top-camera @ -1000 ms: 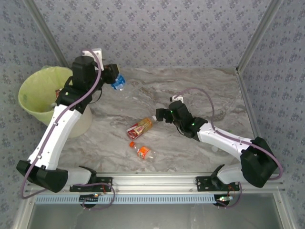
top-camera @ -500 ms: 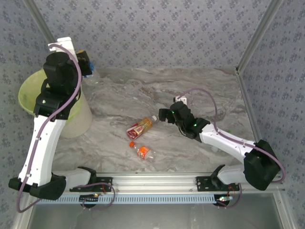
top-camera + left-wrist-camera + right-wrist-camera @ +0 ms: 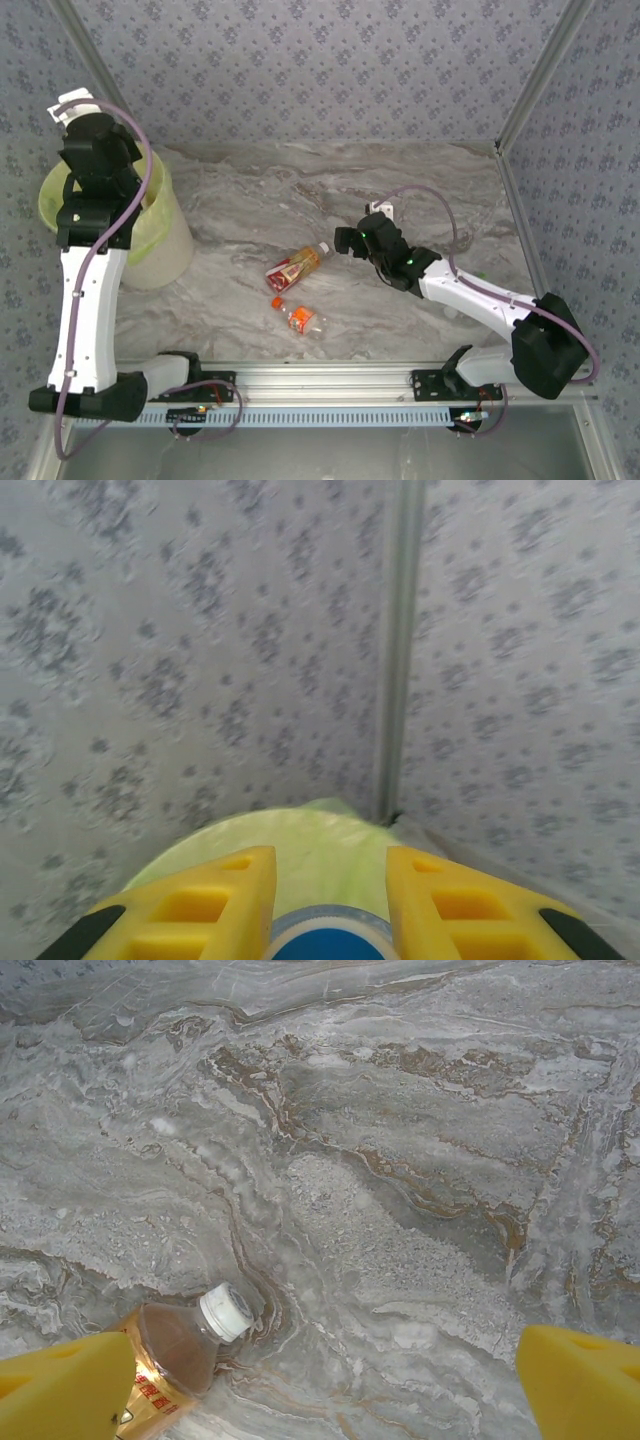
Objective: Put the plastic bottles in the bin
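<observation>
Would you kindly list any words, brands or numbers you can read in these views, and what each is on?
No text here can be read.
White-capped bottle: red and yellow label, print blurred.
Orange-capped bottle: label too small to read.
Blue-ended bottle: no print visible.

A grey marble-patterned table (image 3: 400, 1160) lies under the right gripper (image 3: 320, 1380). Walls (image 3: 330, 70) papered in grey-blue flowers rise beyond it. Straight ahead of the left gripper (image 3: 328, 905), a metal corner post (image 3: 400, 650) joins two of them.
</observation>
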Motion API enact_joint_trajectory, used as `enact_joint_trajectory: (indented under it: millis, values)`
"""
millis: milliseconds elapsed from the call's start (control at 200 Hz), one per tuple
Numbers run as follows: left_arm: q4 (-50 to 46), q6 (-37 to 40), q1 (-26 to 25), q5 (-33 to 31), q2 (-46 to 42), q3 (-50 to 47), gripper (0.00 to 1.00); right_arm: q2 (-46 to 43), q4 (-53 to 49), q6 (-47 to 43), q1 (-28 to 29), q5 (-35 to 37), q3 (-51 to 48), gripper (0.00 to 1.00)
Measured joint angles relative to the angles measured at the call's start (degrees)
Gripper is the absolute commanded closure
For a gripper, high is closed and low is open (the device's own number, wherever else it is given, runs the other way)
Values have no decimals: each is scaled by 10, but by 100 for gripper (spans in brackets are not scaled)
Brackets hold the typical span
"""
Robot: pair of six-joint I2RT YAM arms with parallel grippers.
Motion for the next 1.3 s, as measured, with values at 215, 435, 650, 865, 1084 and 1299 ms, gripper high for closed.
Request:
enact_joint_trajectory:
  millis: [215,435,650,865,1084,1299]
  values:
    - [-17,-24,48,-17,20,-43,100,10,-2,5,0,0,0,0]
    - [-54,-59,72,-57,61,-53,94,27,-6,5,0,-2,6,0]
    - [-96,-98,94,-83,91,-62,44,28,-11,5,0,-3,10,0]
    - [-129,-127,105,-94,109,-58,0,28,-17,5,1,-5,12,0]
    - [-127,-134,105,-43,89,-52,1,18,-16,4,2,-7,9,0]
    - [-86,-143,105,89,15,-83,1,17,-14,2,3,-7,9,0]
